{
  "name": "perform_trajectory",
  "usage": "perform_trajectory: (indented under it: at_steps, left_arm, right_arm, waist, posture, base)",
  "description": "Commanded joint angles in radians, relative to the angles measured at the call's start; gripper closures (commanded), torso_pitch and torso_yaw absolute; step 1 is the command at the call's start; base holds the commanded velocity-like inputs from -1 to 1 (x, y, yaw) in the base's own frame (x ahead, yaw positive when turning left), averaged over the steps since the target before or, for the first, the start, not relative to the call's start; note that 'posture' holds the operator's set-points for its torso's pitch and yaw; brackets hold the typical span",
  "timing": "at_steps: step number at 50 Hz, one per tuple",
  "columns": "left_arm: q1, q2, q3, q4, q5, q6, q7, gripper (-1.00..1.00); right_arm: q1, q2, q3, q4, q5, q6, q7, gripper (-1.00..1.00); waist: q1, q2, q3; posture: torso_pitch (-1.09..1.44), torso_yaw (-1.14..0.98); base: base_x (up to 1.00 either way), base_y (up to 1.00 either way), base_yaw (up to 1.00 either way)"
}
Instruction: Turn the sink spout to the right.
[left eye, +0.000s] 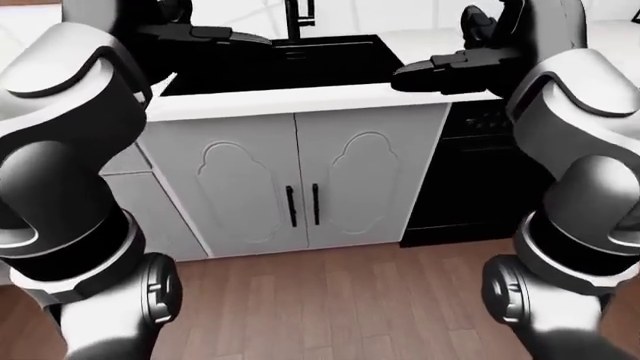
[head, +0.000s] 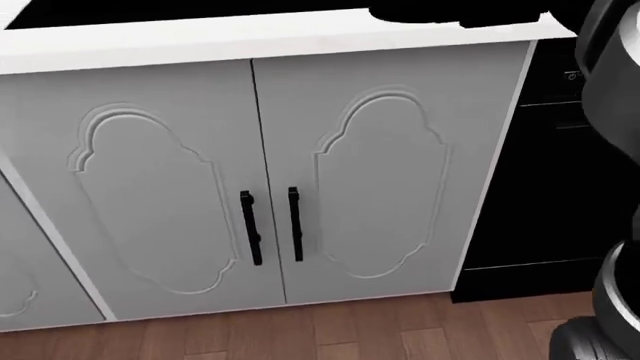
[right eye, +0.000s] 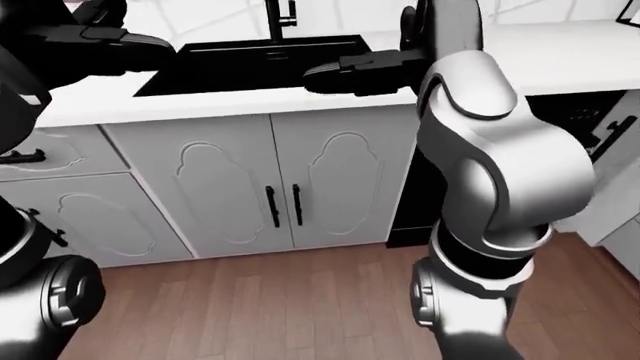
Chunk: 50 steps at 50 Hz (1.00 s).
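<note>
Since top edge of left-eye view crops it, slim black metal sink spout (left eye: 296, 16) shows only partly, above black basin (left eye: 290, 64). Prob. rigid, pivots at base; push sideways near tip. Left hand (left eye: 205, 34), right hand (left eye: 445, 69): fingers straight, holding nothing.

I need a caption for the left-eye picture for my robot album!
Robot at the black sink: left hand and right hand hover open-fingered above the white counter, faucet untouched.

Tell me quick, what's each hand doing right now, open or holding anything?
Left hand: open, fingers extended over the sink, holding nothing.
Right hand: open, fingers extended above the counter edge, holding nothing.
</note>
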Motion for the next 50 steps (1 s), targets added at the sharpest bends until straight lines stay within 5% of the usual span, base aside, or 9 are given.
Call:
perform_trajectory:
  at_steps: [1, 10, 16, 19, 26, 32, 41, 43, 50]
  left_arm:
    - [-0.030, -0.001, 0.003, -0.015, 0.006, -0.017, 0.003, -1.00]
    - [-0.029, -0.008, -0.006, -0.019, 0.025, -0.016, -0.009, -1.00]
    - [-0.038, -0.009, -0.009, -0.010, 0.039, -0.016, -0.022, -1.00]
    - [-0.041, -0.009, -0.011, -0.015, 0.044, -0.010, -0.027, -1.00]
    - [-0.019, -0.023, -0.008, -0.028, 0.056, -0.013, -0.034, -1.00]
    - [-0.017, -0.034, -0.005, -0.042, 0.059, -0.004, -0.029, -1.00]
    - [-0.011, -0.034, -0.008, -0.041, 0.065, -0.010, -0.037, -1.00]
    - [-0.012, -0.035, -0.005, -0.045, 0.065, -0.006, -0.036, -1.00]
    - [-0.026, -0.036, -0.007, -0.038, 0.069, -0.002, -0.036, -1.00]
  right_arm:
    - [-0.023, -0.010, -0.017, -0.012, -0.014, -0.028, 0.005, -1.00]
    - [-0.021, 0.012, -0.020, -0.059, -0.008, -0.011, 0.022, -1.00]
    - [-0.026, 0.002, 0.000, -0.046, -0.027, -0.019, 0.041, -1.00]
    - [-0.009, 0.011, -0.002, -0.047, -0.039, -0.027, 0.047, -1.00]
    - [0.006, 0.026, 0.005, -0.068, -0.061, -0.014, 0.058, -1.00]
    - [0.009, 0.026, 0.004, -0.067, -0.072, -0.019, 0.072, -1.00]
    - [0.003, 0.032, 0.007, -0.073, -0.089, -0.006, 0.081, -1.00]
    - [0.006, 0.034, 0.008, -0.073, -0.093, -0.010, 0.083, -1.00]
    - [0.018, 0.035, 0.010, -0.074, -0.106, -0.013, 0.095, -1.00]
  waist:
    - [-0.013, 0.018, -0.026]
    - [0.007, -0.101, 0.002]
    - [0.002, -0.057, -0.028]
    - [-0.003, -0.047, 0.011]
    - [0.010, -0.098, -0.006]
    - [0.009, -0.097, -0.015]
    - [-0.021, 0.009, -0.037]
    - [-0.020, 0.022, -0.001]
    - [-0.001, -0.021, -0.008]
  posture:
    - [0.00, 0.00]
    - [0.00, 0.00]
    - [0.00, 0.00]
    - [0.00, 0.00]
    - [0.00, 0.00]
    - [0.00, 0.00]
    - [0.00, 0.00]
    - [0.00, 0.00]
    - [0.00, 0.00]
  base:
    - [0.00, 0.15, 0.00]
    - [0.00, 0.00, 0.00]
    - [0.05, 0.00, 0.00]
    - [0.34, 0.00, 0.00]
    - [0.34, 0.00, 0.00]
    - [0.34, 0.00, 0.00]
    - [0.34, 0.00, 0.00]
    - [0.34, 0.00, 0.00]
    - [0.34, 0.00, 0.00]
